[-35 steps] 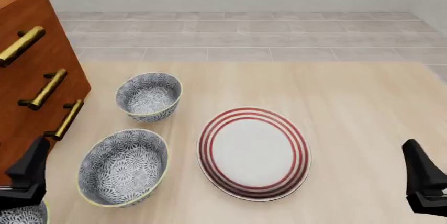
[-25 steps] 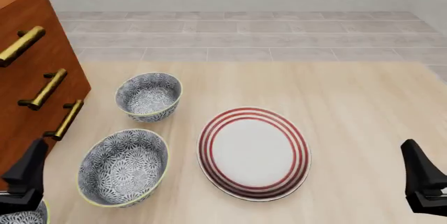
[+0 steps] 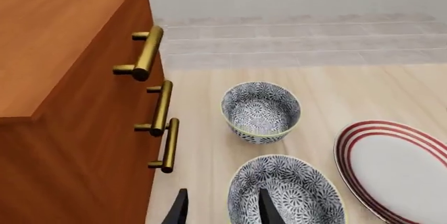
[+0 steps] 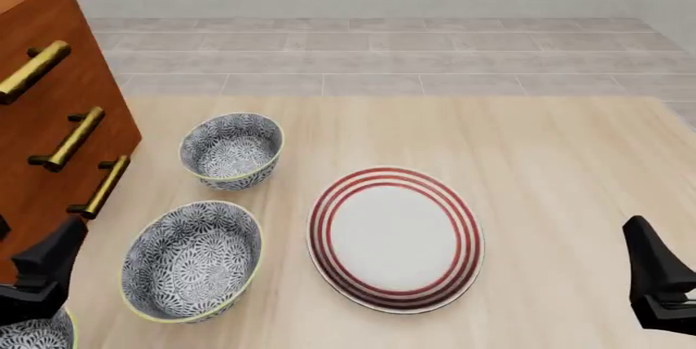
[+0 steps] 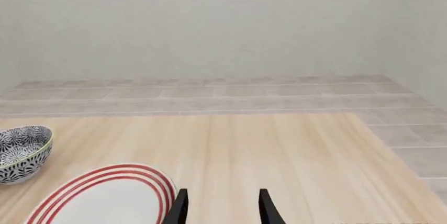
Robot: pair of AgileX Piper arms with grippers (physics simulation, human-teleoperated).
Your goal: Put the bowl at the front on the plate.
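The front camera sits high on the arms' side, looking forward and down over the desk (image 4: 544, 137) to the tiled floor (image 4: 381, 55) beyond. The left wrist camera rides low behind the left hand (image 3: 220, 208), close to the cabinet (image 3: 70, 103), facing forward across the bowls. The right wrist camera looks nearly level behind the right hand (image 5: 222, 205) toward the far wall (image 5: 223, 20). All three views share the plate (image 4: 395, 239).

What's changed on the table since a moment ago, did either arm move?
The left gripper has sunk slightly toward the near edge, over the patterned bowl at the front corner. It grasps nothing. The right gripper barely moved. The two other floral bowls and the red-ringed white plate stayed put.
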